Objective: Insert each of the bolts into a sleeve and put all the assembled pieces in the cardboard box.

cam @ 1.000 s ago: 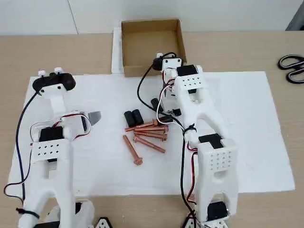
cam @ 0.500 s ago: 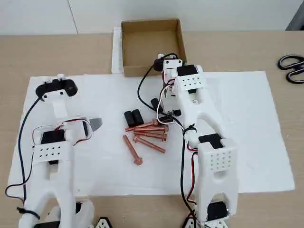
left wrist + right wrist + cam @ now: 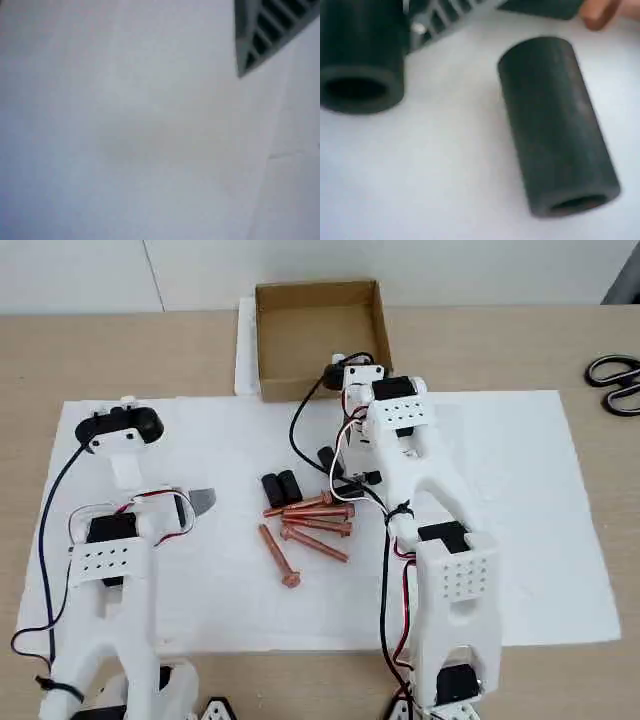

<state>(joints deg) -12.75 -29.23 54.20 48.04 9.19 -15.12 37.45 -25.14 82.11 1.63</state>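
Nothing is assembled yet: the copper bolts (image 3: 305, 525) lie loose on the white sheet (image 3: 520, 490), the black sleeves (image 3: 281, 487) lie just beside them, and the cardboard box (image 3: 266, 340) is empty. We cannot tell how the jaws stand on the left gripper (image 3: 203, 500) or the right gripper (image 3: 345, 478).

Copper bolts (image 3: 318, 524) lie fanned at centre frame, two black sleeves (image 3: 271, 490) just above-left of them, cardboard box (image 3: 318, 335) open at top centre, scissors (image 3: 615, 383) far right.

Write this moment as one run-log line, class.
bolts: loose on sheet | sleeves: loose beside bolts | box: empty as seen | assembled: none
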